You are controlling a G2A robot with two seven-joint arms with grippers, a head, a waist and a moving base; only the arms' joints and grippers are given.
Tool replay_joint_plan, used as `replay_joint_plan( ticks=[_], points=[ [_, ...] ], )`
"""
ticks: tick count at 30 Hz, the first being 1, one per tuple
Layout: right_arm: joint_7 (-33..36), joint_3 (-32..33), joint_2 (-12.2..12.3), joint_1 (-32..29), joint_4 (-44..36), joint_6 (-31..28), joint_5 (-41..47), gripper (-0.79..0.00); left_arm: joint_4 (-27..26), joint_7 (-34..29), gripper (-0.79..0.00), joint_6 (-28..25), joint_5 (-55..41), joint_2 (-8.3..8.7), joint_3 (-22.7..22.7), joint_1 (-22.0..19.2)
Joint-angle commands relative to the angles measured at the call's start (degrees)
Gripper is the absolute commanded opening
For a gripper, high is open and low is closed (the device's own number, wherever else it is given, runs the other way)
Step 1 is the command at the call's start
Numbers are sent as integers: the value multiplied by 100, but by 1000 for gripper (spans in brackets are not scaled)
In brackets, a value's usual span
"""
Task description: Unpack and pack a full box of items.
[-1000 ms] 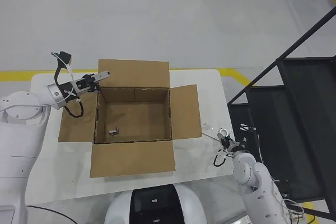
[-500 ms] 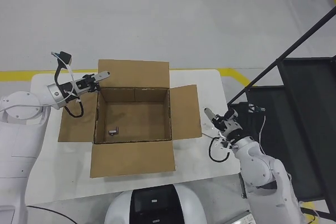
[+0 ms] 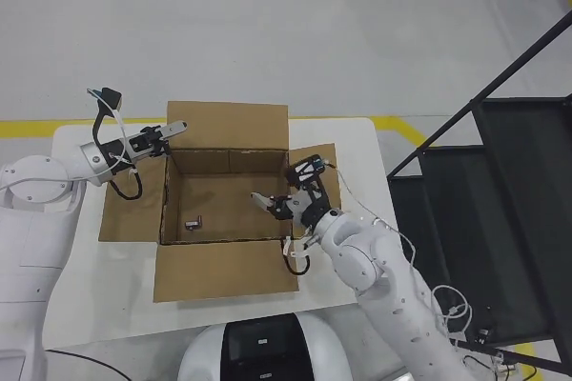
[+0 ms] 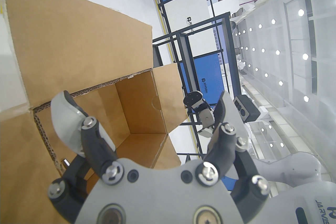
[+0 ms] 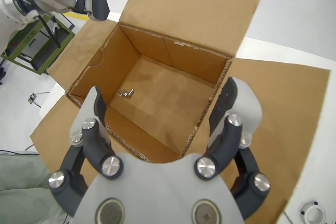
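The open cardboard box [image 3: 227, 124] stands mid-table with all its flaps folded out. One small metal bracket [image 3: 193, 225] lies on its floor near the left wall, also seen as the bracket [image 5: 126, 93]. My right gripper [image 3: 264, 202] hangs open above the box's right half; in its own view the right gripper [image 5: 164, 101] has nothing between its fingers. My left gripper [image 3: 176, 127] is open and empty at the box's far-left corner, above the rim. The left gripper [image 4: 144, 114] looks across the box [image 4: 78, 46].
The white table [image 3: 357, 143] carries the box. A black metal rack [image 3: 515, 190] stands to the right of the table. A silver ring [image 5: 311, 210] rests on the table beside the right flap. A green cart [image 5: 34, 43] stands on the floor beyond the left arm.
My right arm has swung from the table's right edge, in over the right flap, to above the box's inside. The left arm and the bracket have stayed put.
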Motion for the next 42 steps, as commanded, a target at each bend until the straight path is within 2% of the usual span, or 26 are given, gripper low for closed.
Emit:
replay_joint_plan(
  ticks=[1,10,33,38,42],
  points=[
    [110,-308,-57,323,273,193,-22,0,0,0,0,0,0,0,0,0],
    [593,-1205,-320,1414,1640,665,215,0,0,0,0,0,0,0,0,0],
    [696,-1228,-318,1466,1656,570,147,0,0,0,0,0,0,0,0,0],
    [1146,-1623,-493,2404,2018,358,277,0,0,0,0,0,0,0,0,0],
    [1447,-2280,-759,3327,2876,255,241,0,0,0,0,0,0,0,0,0]
  ],
)
